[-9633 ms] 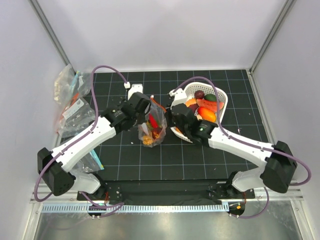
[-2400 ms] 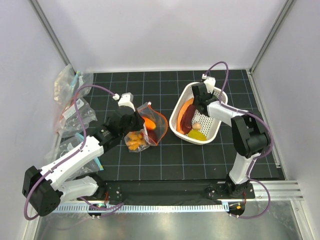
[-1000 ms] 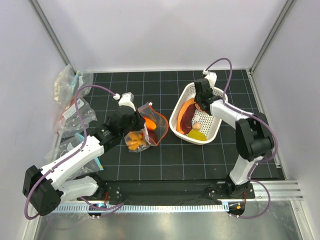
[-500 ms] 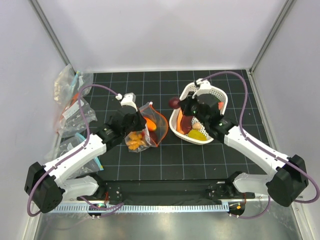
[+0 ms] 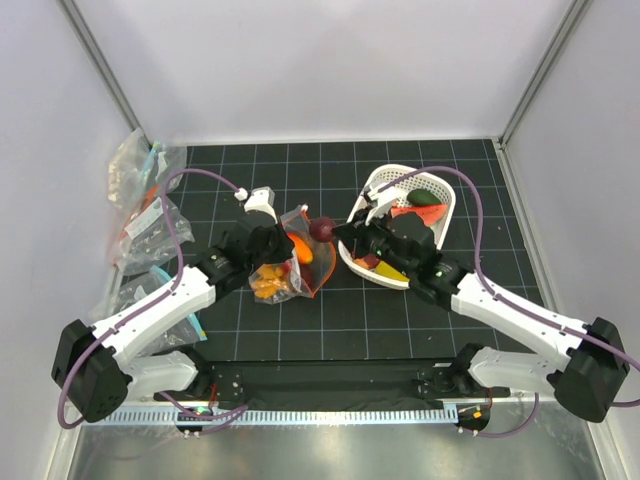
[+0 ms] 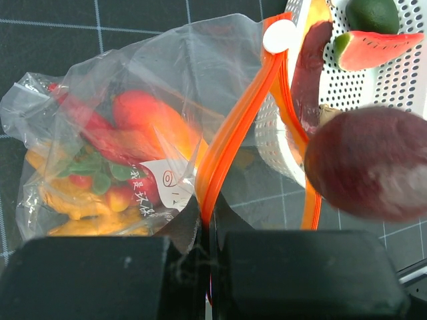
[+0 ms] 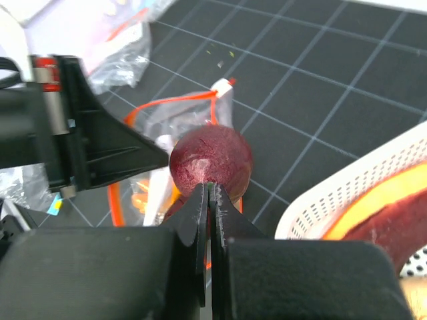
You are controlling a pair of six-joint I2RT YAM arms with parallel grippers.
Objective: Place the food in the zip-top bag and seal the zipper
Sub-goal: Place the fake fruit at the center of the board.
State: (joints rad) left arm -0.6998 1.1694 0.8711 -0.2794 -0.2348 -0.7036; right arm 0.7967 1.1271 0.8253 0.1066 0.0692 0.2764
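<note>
Visibly, the clear zip-top bag (image 6: 180, 67) holds bright food (image 6: 143, 127).

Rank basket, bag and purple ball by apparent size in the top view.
1. basket, largest
2. bag, a bit smaller; crumpled, so close
3. purple ball, clearly smallest

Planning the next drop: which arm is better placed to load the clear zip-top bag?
Right: the right gripper holds a dark purple round toy fruit at the open mouth of the clear zip-top bag; the left gripper is shut on the orange zipper strip.
</note>
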